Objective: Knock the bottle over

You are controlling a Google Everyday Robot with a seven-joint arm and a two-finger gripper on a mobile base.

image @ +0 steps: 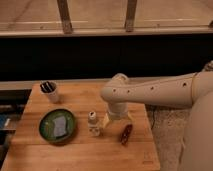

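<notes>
The small pale bottle [93, 123] with a white cap stands upright near the middle of the wooden table [80, 152]. My gripper [115, 119] hangs down from the white arm just to the right of the bottle, low over the table, a short gap away. A white cup [50, 91] with dark contents stands at the table's back left.
A green plate [47, 131] holding a pale blue-grey item lies left of the bottle. A small reddish-brown object [126, 134] lies on the table below the gripper. A dark wall and rail run behind the table. The table's right edge is near the arm.
</notes>
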